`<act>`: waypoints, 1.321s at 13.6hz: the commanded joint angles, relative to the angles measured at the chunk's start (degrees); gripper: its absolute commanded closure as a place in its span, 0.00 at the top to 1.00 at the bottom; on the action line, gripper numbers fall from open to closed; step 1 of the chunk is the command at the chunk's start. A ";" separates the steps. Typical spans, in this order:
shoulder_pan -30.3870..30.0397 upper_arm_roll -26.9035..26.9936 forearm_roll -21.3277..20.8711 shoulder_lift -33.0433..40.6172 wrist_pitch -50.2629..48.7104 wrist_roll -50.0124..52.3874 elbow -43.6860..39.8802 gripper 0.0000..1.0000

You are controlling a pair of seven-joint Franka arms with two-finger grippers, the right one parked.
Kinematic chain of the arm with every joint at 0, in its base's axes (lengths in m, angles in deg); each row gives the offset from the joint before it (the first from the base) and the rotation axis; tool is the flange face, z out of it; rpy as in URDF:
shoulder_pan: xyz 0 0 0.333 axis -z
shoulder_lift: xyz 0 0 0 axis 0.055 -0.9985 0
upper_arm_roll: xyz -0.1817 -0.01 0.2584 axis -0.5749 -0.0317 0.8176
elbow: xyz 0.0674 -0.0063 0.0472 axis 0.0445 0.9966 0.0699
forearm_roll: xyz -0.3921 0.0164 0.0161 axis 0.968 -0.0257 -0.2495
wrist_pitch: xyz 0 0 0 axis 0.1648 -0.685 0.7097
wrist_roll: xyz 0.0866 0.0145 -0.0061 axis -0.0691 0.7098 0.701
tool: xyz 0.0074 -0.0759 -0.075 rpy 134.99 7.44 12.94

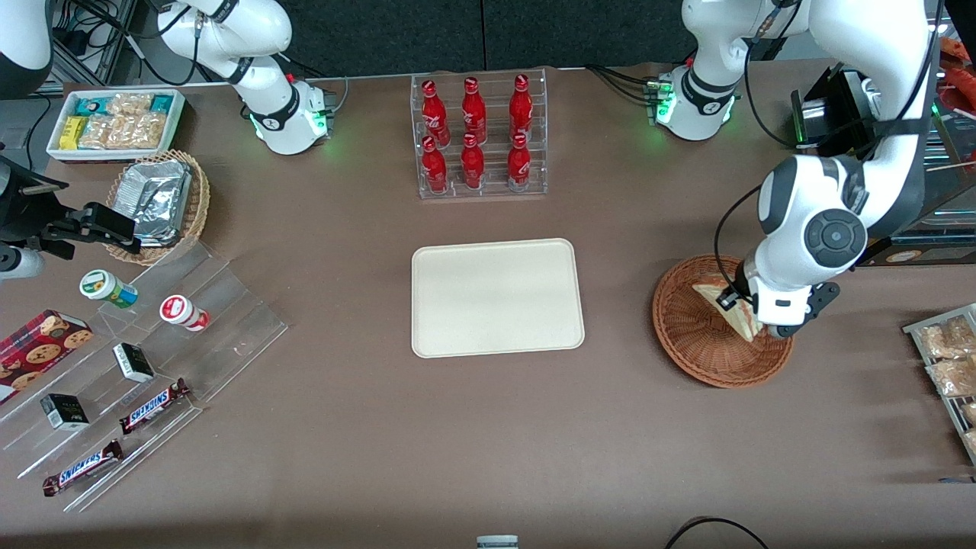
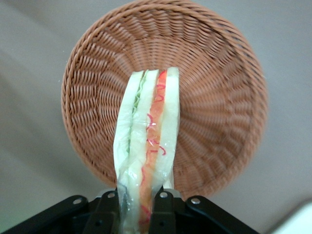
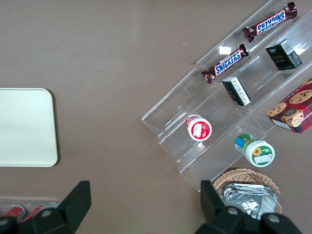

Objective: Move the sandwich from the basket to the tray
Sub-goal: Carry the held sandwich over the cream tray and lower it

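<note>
The sandwich (image 1: 724,307) is a pale wedge wrapped in clear film, with red-orange and light filling on its cut edge (image 2: 148,146). My left gripper (image 1: 751,324) is shut on it, one finger (image 2: 165,210) on each side. The gripper holds the sandwich over the reddish-brown wicker basket (image 1: 698,335), whose inside (image 2: 214,112) lies below it and apart from it. The cream-beige tray (image 1: 497,297) lies bare at the table's middle, beside the basket toward the parked arm's end; its corner also shows in the right wrist view (image 3: 24,127).
A clear rack of red bottles (image 1: 476,137) stands farther from the front camera than the tray. A wire rack of snack bags (image 1: 945,366) sits at the working arm's end. Clear stepped shelves (image 1: 137,366) with bars and cups, and a foil-packet basket (image 1: 160,204), lie at the parked arm's end.
</note>
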 commanded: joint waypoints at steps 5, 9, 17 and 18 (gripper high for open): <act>11.67 -5.07 -0.19 -2.93 -9.01 4.93 -14.86 0.08; 21.07 -5.16 -0.36 -8.89 -8.92 6.07 -20.66 0.09; 30.84 -5.07 -0.80 -27.52 -7.61 7.13 -35.24 0.09; 31.54 -5.07 -0.80 -28.76 -6.04 7.13 -36.13 0.09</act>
